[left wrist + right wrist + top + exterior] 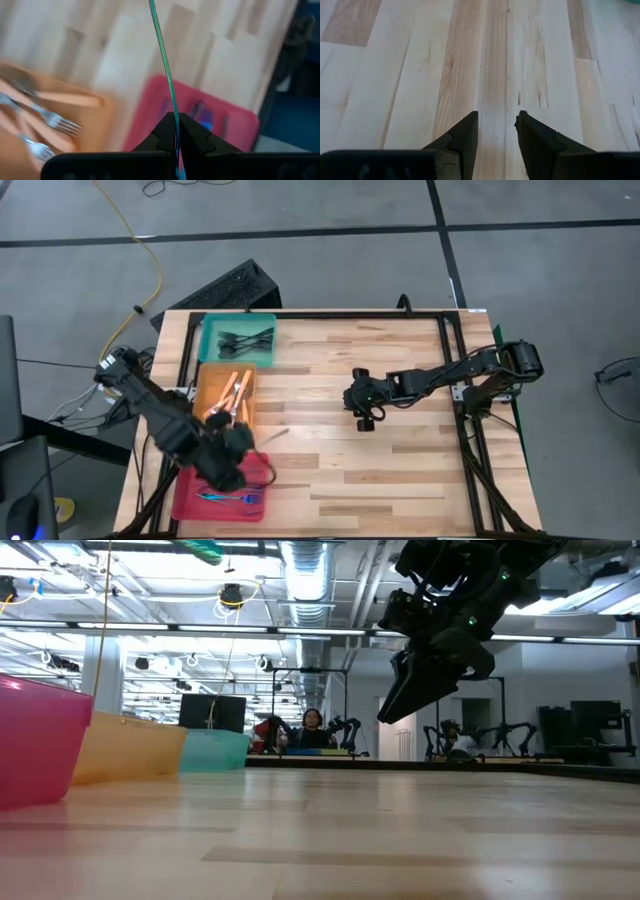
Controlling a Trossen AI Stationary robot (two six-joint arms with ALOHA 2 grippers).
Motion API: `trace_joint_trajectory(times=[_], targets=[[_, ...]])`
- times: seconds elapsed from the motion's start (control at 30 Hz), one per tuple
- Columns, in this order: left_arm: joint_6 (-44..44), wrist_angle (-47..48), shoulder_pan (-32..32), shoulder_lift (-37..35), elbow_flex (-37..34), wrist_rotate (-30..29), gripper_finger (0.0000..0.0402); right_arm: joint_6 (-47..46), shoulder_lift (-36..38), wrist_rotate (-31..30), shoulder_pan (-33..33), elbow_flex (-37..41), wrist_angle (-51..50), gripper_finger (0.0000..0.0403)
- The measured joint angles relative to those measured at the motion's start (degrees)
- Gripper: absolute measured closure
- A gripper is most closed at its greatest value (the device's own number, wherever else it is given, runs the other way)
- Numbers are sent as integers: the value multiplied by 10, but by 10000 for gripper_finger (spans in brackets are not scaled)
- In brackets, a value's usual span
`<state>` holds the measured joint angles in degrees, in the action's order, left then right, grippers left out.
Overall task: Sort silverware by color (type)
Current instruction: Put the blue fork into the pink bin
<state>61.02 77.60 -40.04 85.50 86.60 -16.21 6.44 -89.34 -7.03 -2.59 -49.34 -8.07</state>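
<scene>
- I see one blue-handled fork (165,70) clenched edge-on between the fingers of the left gripper (176,131); its handle end sits between the jaws and the rest sticks out ahead of the gripper.
- In the high view I place the left gripper (232,448) at the near-left of the surface, above the far edge of the pink tray (188,498) and just beside the orange tray (206,377).
- Pink tray contents: blue-handled forks (228,498) lying flat. I can make out about two; the exact count is not readable.
- Orange tray contents: orange-handled forks (232,391) in a loose pile. In the left wrist view I count at least three sets of silver tines (59,122), though that part is blurred.
- Teal tray (211,330) contents: dark grey-black forks (246,340) bunched together, roughly four; I cannot separate them for a firm count.
- Tray count: three, in a line down the left side of the surface (390,460), teal farthest, orange in the middle, pink nearest.
- The low view shows the same three trays side by side at the left edge, pink tray (35,740) closest to the camera.
- The right gripper (496,131) hangs over bare wood near the centre of the surface (485,60), jaws parted and grasping nothing.
- In the high view I see the right gripper (364,418) well apart from all three trays.
</scene>
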Motion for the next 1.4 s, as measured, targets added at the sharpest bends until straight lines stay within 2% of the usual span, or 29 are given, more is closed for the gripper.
trace_joint_trajectory(times=[0.17, 0.33, 0.5, 0.63, 0.7, 0.87, 1.07, 1.4], targets=[[58, -57, -58, 0, -41, 50, 401, -3, 0, 0, 0, 0, 0, 248], [116, -55, -112, 0, -68, 94, 401, -4, 0, 0, 0, 0, 2, 248], [129, -75, -169, 0, -96, 94, 401, -4, 0, 0, 0, 0, 8, 248], [159, -84, -207, 0, -121, 55, 401, -4, 0, 0, 0, 0, 10, 248], [168, -88, -220, 0, -135, 53, 401, -4, 0, 0, 0, 0, 10, 248], [179, -115, -226, 0, -178, 68, 401, -5, 0, 0, 0, 0, 10, 248], [139, -192, -219, 0, -236, 55, 401, -5, 0, 0, 0, 0, 10, 248], [121, -268, -218, -6, -305, 48, 401, -5, 0, 0, 0, 0, 10, 248]])
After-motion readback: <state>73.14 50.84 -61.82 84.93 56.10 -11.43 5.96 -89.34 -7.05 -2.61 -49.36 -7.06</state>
